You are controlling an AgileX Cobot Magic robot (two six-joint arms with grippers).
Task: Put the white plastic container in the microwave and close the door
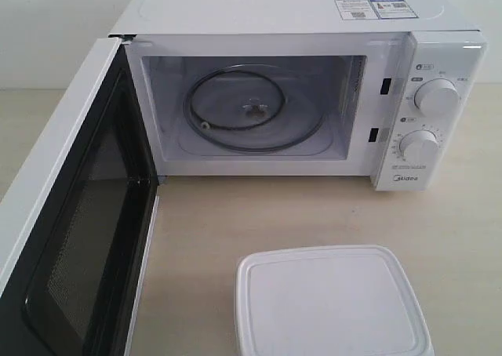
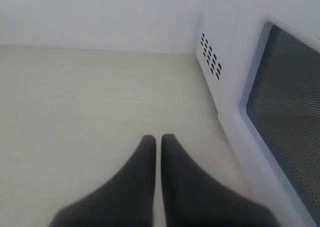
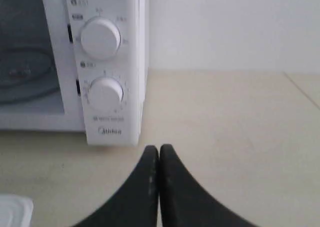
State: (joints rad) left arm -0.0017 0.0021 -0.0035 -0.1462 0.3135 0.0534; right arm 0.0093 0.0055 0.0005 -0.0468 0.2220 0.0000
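The left hand (image 2: 156, 137) and right hand (image 3: 159, 147) were pinched empty; the box (image 1: 332, 303) before the open microwave (image 1: 274, 11) needed grasping first.

Left claw (image 2: 158, 137): bare worktop (image 2: 75, 97) ahead, open door (image 2: 285, 112) close alongside. Right claw (image 3: 159, 148): worktop clear ahead, microwave (image 3: 131, 52) flanking.

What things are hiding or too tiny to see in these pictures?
- White plastic container: the exterior view's bottom edge cuts off its near side; the lid hides what's inside.
- Door: the exterior view's left and bottom edges cut it off; no handle shows.
- Stickers on the microwave: print too small to read.
- Dial markings: too small in exterior view, blurred in right wrist view.
- Left gripper, right gripper: outside the exterior view.
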